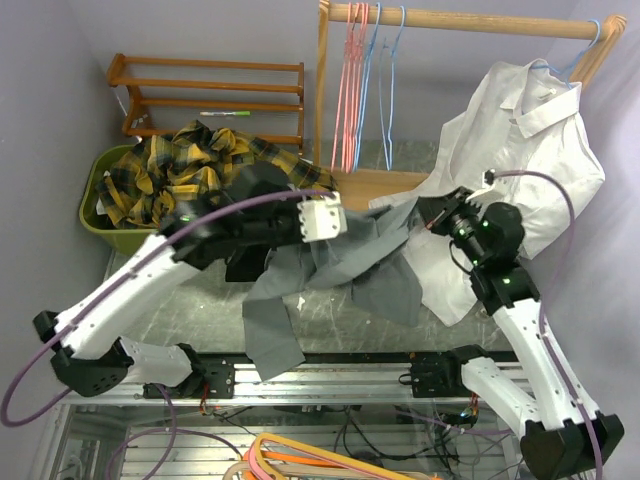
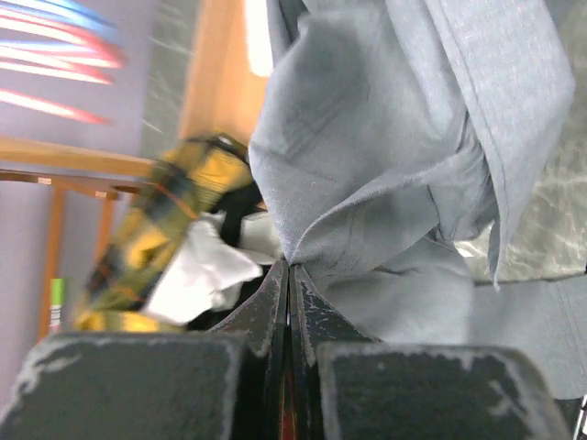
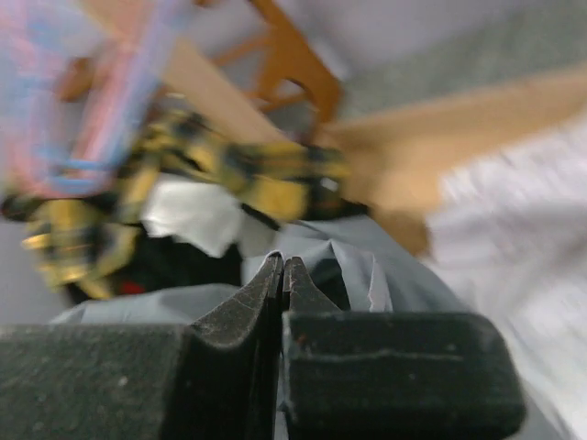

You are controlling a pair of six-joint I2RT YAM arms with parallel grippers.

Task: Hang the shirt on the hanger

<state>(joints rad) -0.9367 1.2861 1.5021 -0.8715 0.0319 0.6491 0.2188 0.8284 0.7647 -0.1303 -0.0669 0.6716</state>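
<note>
- Grey shirt [image 1: 345, 262] hangs bunched in front of the wooden rack [image 1: 470, 18], below its top rail and just ahead of its base board. It is off the light-blue hanger [image 1: 389, 90].
- One sleeve or tail of it trails away from the rack, down over the table [image 1: 180, 300] to the near edge.
- The light-blue hanger hangs from the rack's top rail near the left post, right beside the pink hangers [image 1: 350, 90]. It is bare and well above the shirt.
- The left gripper [image 1: 335, 222] sits in front of the rack's left post. In the left wrist view its fingers [image 2: 275, 302] are pressed together, and a fold of the shirt [image 2: 394, 137] is nipped at their tips.
- The right gripper [image 1: 432, 212] sits in front of the middle of the rack. The right wrist view shows it [image 3: 282, 275] closed tight too, with grey cloth [image 3: 358, 266] caught right at the tips.
- The shirt sags between the two grips.
- A white shirt [image 1: 530, 150] hangs from the right end of the rack's rail, and its lower part lies beside the right arm.
- A plaid shirt [image 1: 190, 170] fills a green basket [image 1: 95, 208] to the left of the rack.
</note>
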